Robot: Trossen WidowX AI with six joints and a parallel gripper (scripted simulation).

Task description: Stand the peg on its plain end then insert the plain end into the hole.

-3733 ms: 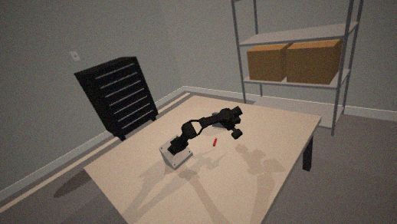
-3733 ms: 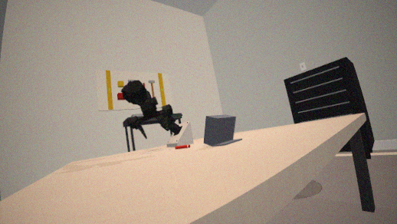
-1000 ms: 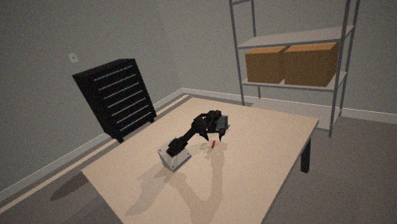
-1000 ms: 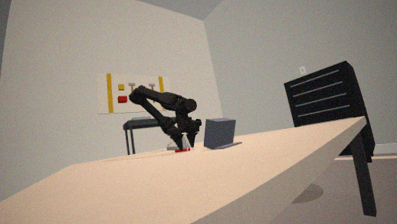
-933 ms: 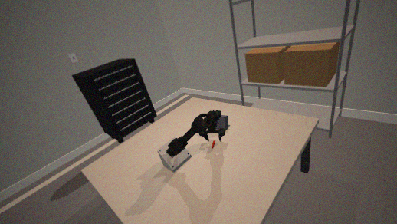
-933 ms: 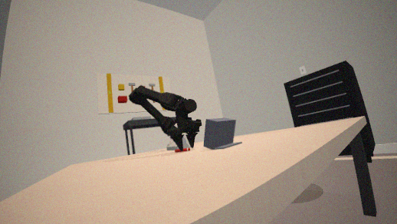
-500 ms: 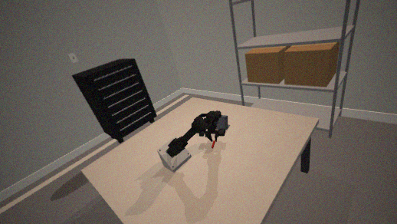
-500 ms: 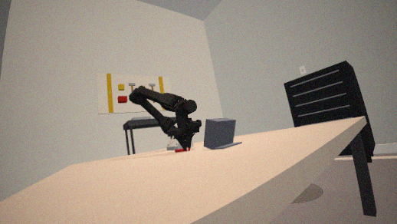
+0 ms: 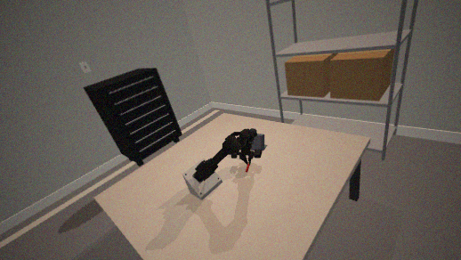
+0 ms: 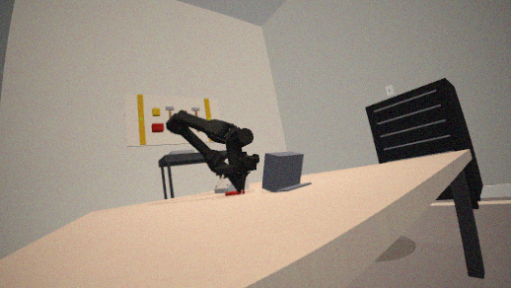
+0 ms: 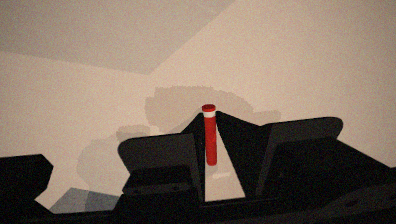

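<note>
The red peg [image 9: 247, 168] [image 10: 231, 193] [image 11: 211, 142] lies flat at table height, its white band near the end that is farther up in the wrist view. My gripper [image 9: 248, 163] [image 10: 241, 190] [image 11: 209, 115] points down at it and is shut on the peg, with a fingertip on each side near the banded end. The plain end extends back between the fingers in the wrist view. The blue-grey panel block [image 9: 259, 141] [image 10: 282, 171] stands beside the gripper, partly behind the arm in the top view. Its hole does not show in any view.
The wooden table [image 9: 285, 187] [image 10: 148, 237] carries the arm's light grey base plate [image 9: 209, 186]. A thin foot [image 10: 294, 186] sticks out from the panel block. Part of a blue-grey surface [image 11: 72, 201] shows at the lower left of the wrist view, close to the gripper.
</note>
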